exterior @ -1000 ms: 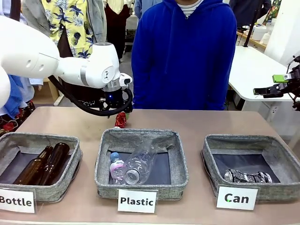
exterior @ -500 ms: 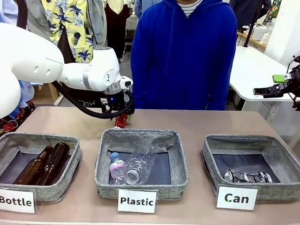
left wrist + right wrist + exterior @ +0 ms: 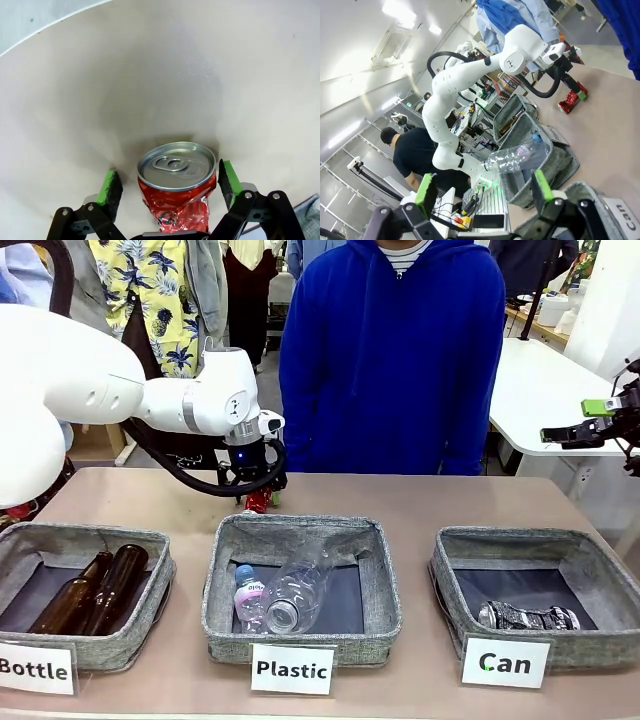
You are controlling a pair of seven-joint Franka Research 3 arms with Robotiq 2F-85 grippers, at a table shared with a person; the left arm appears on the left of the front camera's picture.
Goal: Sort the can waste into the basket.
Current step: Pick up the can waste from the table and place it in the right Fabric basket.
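The shiny red crushed can (image 3: pixel 176 187) lies on its side on the table with its silver lid away from the baskets. My left gripper (image 3: pixel 169 186) is open and straddles it, one green pad on each side with small gaps. In the front view the red can (image 3: pixel 257 502) sits behind the Plastic basket, under the left gripper (image 3: pixel 258 490). The silver crushed can (image 3: pixel 528 617) lies inside the grey basket (image 3: pixel 530 540) labelled "Can" at the right. My right gripper (image 3: pixel 483 192) is open and holds nothing; it hangs high at the right edge (image 3: pixel 590 427), beyond the table.
A basket labelled "Bottle" (image 3: pixel 90 537) holds two brown glass bottles at the left. The middle basket labelled "Plastic" (image 3: pixel 300 528) holds clear plastic bottles. A person in a blue hoodie (image 3: pixel 392 360) stands at the far side of the table.
My left gripper has come down lower over the red can, which now shows less in the front view. The right arm has not moved.
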